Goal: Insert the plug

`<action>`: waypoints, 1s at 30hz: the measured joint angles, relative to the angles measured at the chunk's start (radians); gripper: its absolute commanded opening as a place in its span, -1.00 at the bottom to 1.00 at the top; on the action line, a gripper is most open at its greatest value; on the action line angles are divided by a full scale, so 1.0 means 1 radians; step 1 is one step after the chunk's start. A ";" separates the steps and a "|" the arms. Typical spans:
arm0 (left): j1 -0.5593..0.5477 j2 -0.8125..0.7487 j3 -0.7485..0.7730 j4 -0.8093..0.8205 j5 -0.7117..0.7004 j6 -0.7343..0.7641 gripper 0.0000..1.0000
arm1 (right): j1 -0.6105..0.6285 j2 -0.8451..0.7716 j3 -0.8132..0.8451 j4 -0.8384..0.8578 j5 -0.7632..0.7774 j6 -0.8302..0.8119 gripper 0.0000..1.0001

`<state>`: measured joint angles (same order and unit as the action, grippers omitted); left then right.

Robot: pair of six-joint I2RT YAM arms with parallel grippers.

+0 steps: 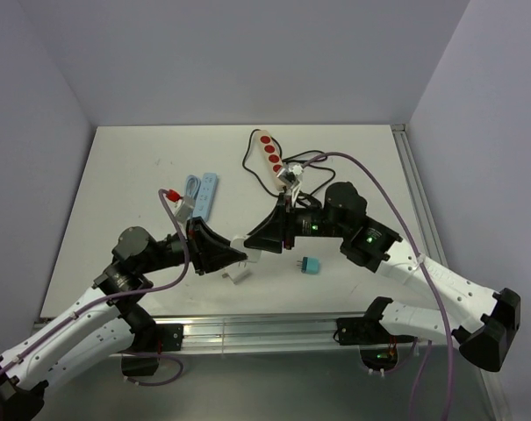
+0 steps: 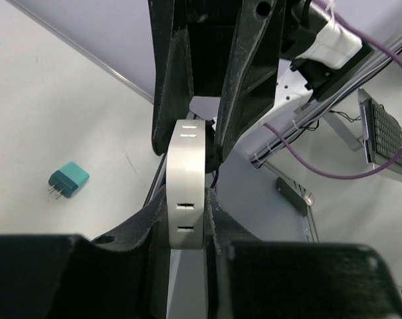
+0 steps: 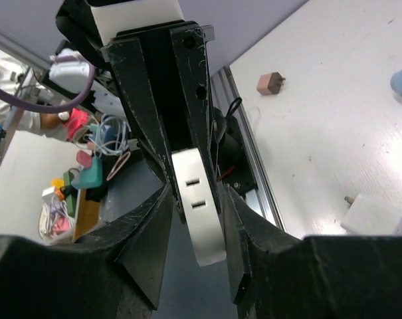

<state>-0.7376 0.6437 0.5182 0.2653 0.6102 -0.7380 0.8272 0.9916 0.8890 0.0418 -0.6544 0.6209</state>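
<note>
1. Two arms meet above the near middle of the bench (image 1: 142,167), fingertips facing each other, with a white socket piece (image 2: 187,186) between them.
2. The left fingers (image 2: 144,226) are nearly closed and clamp one end of the white socket piece, one finger on each flat side.
3. The right fingers (image 3: 154,232) stand narrowly parted on either side of the other end; whether they press on it or only flank it cannot be told.
4. Slots show in pairs along the piece's narrow edge.
5. The teal plug (image 1: 311,265) lies on the bench just to the right of the meeting fingers, touched by neither arm, with its prongs pointing left.
6. A white charger (image 1: 239,275) lies on the bench beside the left fingers.
7. A blue power strip (image 1: 208,195) and a red-buttoned power strip (image 1: 269,151) lie farther back.
</note>
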 measured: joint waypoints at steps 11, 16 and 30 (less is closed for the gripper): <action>-0.002 -0.004 0.003 -0.051 0.036 0.026 -0.99 | 0.000 0.067 0.056 -0.069 -0.103 -0.070 -0.20; -0.004 -0.004 0.003 -0.064 0.055 0.032 -0.99 | 0.000 0.092 0.056 -0.072 -0.165 -0.097 -0.35; -0.006 -0.016 0.024 -0.115 0.069 0.057 -0.99 | 0.000 0.136 0.113 -0.131 -0.249 -0.204 -1.00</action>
<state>-0.7433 0.6281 0.5426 0.1501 0.6788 -0.6807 0.8268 1.1278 1.0023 -0.0895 -0.9035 0.4171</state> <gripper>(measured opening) 0.234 0.288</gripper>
